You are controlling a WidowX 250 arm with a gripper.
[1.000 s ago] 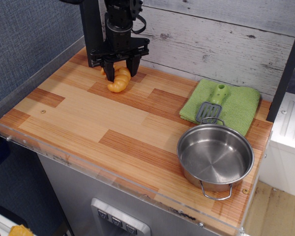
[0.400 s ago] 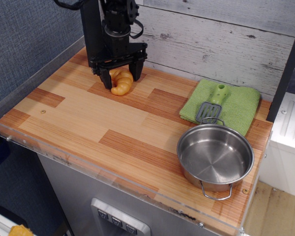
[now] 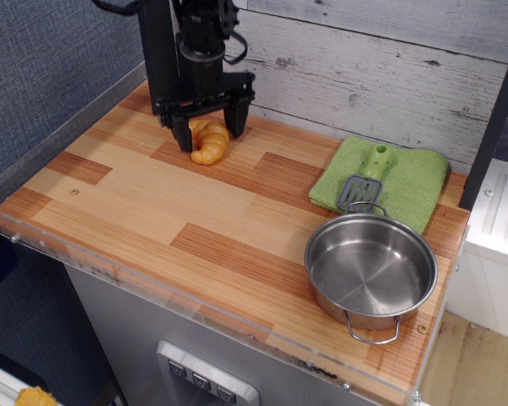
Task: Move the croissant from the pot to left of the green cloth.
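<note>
The golden-orange croissant (image 3: 208,141) lies on the wooden table top at the back left, well left of the lime-green cloth (image 3: 389,179). My gripper (image 3: 210,133) stands right over it, open, with one black finger on each side of the croissant and not clamping it. The steel pot (image 3: 370,269) stands empty at the front right, just in front of the cloth.
A green-handled spatula (image 3: 368,176) with a dark slotted head lies on the cloth, its head near the pot's rim. A clear acrylic lip (image 3: 178,296) runs along the table's front and left edges. A grey plank wall (image 3: 381,76) stands behind.
The fingers have spread apart around the croissant, letting it go. The croissant now rests on the table.
</note>
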